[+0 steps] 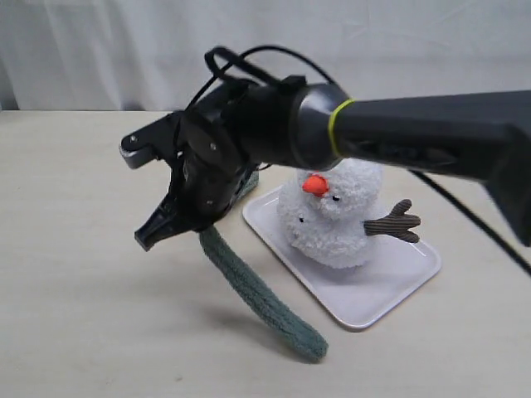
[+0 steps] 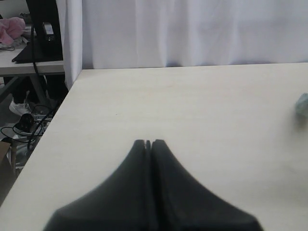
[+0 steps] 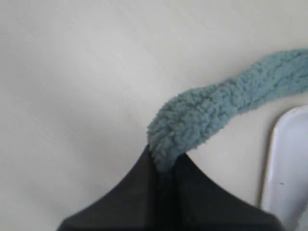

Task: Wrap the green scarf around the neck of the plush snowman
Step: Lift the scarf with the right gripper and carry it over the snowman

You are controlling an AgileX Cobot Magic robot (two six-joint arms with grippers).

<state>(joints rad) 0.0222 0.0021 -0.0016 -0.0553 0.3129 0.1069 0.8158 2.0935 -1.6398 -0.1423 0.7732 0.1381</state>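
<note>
Nearest the lens is the right arm [image 1: 431,133], which reaches in from the right and across the middle, its right gripper [image 1: 149,239] raised above the pale table [image 1: 83,315] to the left of the snowman. Its jaws are pressed together on a bunched fold of the green scarf [image 1: 265,303], as the right wrist view shows plainly. From that pinch the fuzzy strip slopes down and to the right, and its rounded end rests on the table in front of the white tray [image 1: 390,286]. The other part of the strip passes up behind the gripper and shows again beyond it, by the tray's far-left corner. The plush snowman [image 1: 332,228] sits on the tray with its orange nose [image 1: 315,184] pointing left and one brown twig arm [image 1: 394,222] sticking out to the right. The left gripper [image 2: 148,143], seen only in its own wrist view, hangs over bare tabletop with its jaws touching and nothing between them.
</note>
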